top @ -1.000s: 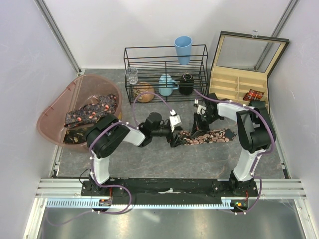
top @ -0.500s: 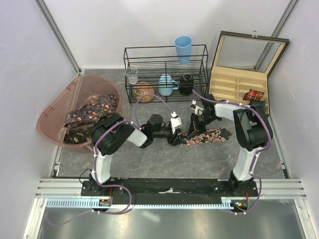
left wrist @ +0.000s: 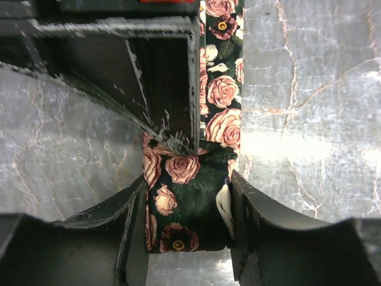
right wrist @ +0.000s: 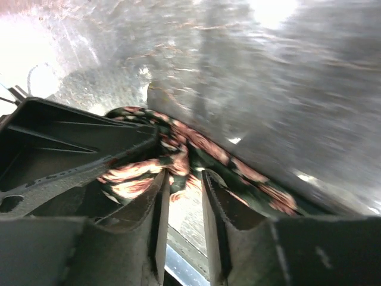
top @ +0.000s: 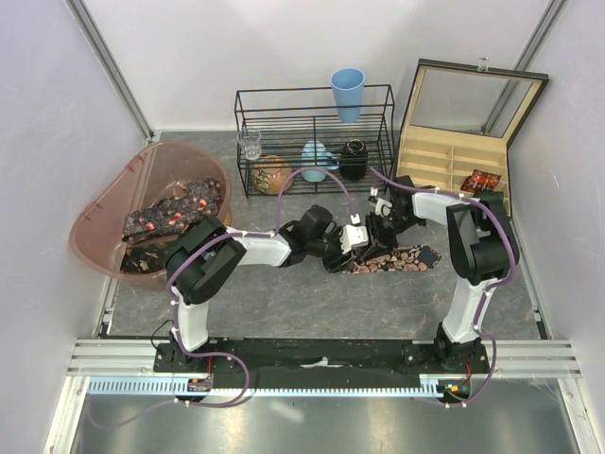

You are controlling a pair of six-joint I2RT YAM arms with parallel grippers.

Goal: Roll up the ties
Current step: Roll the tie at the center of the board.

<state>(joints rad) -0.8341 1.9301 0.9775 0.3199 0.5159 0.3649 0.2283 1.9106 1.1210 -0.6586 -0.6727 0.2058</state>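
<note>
A dark tie with pink roses [top: 405,257] lies stretched on the grey table between the arms. Its left end is folded into a short thick roll [left wrist: 184,205]. My left gripper [left wrist: 189,179] is shut on that roll, one finger pressed against each side. My right gripper [right wrist: 184,176] hovers just past it, over the same tie [right wrist: 196,146], jaws apart with bare table showing between them. From above, the left gripper [top: 346,253] and right gripper [top: 377,235] nearly touch. More ties [top: 175,210] lie heaped in the pink tub [top: 99,203]. A coiled tie [top: 482,180] sits in the wooden box.
A black wire rack [top: 312,132] stands behind the grippers, with a glass, a brown ball, a blue pot, a dark jar and a blue cup [top: 347,93]. The wooden compartment box [top: 444,156] stands open at the back right.
My left gripper has shut on the tie's folded end. My right gripper has opened and let go of the tie.
</note>
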